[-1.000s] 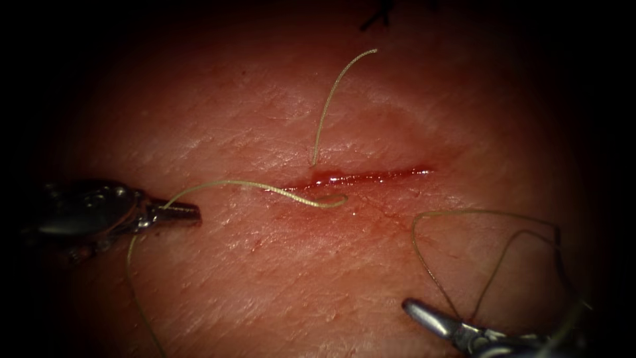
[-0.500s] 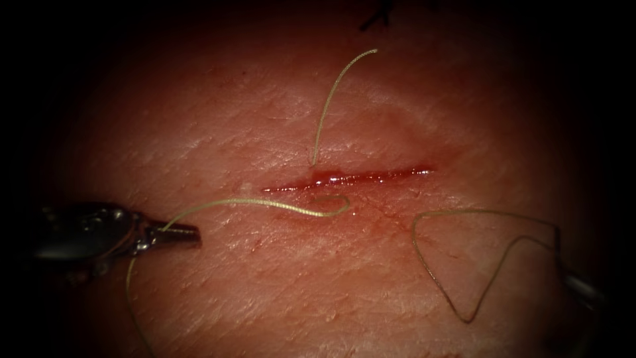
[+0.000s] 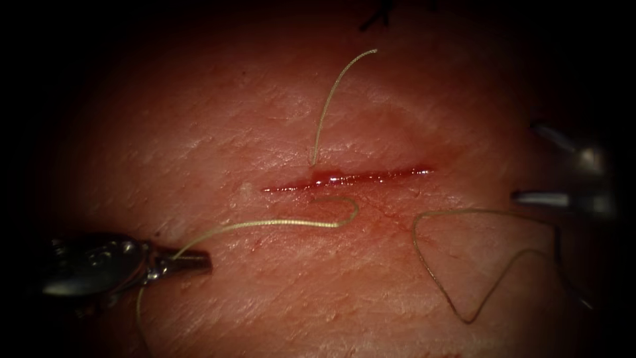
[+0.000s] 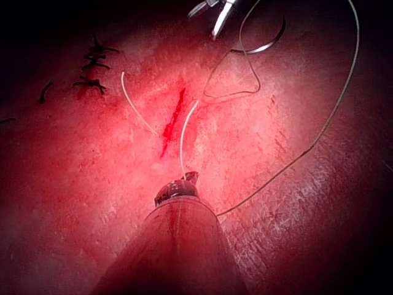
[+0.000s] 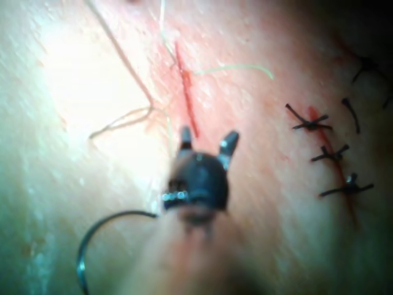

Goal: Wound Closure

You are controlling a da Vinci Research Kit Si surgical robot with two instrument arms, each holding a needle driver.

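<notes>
The left pincer [image 3: 189, 260] is clamped on the thread [image 3: 285, 223], low on the left of the tissue [image 3: 265, 119], below the cut [image 3: 348, 178]. From there the strand runs up to a hooked bend just under the cut (a short pale tail [image 3: 331, 99] rises above it). The right pincer [image 3: 530, 162] hangs at the right with jaws spread, holding nothing. The needle [image 5: 101, 236] lies free on the tissue beside the right tool's shaft. Dark older stitches [image 5: 331, 153] sit well apart.
</notes>
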